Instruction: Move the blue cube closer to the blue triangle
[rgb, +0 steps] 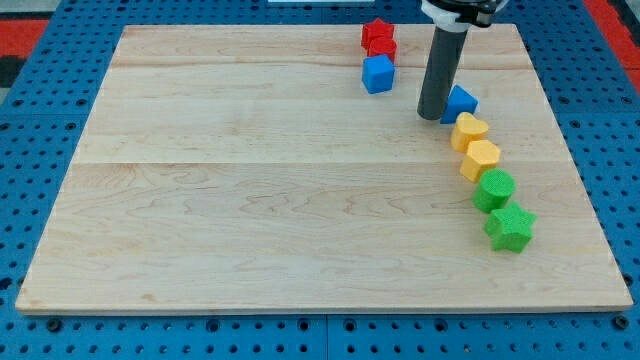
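Observation:
The blue cube (378, 73) sits near the view's top, just below a red block (378, 37). The blue triangle (461, 102) lies to the right of the cube and a little lower. My tip (433, 114) stands between them, touching or nearly touching the triangle's left side, about a block's width right of and below the cube. The rod partly hides the triangle's left edge.
Below the blue triangle a curved row runs down the right side: a yellow block (469, 130), a yellow hexagon (481, 159), a green cylinder (494, 189) and a green star (510, 227). The wooden board (250, 180) rests on a blue pegboard.

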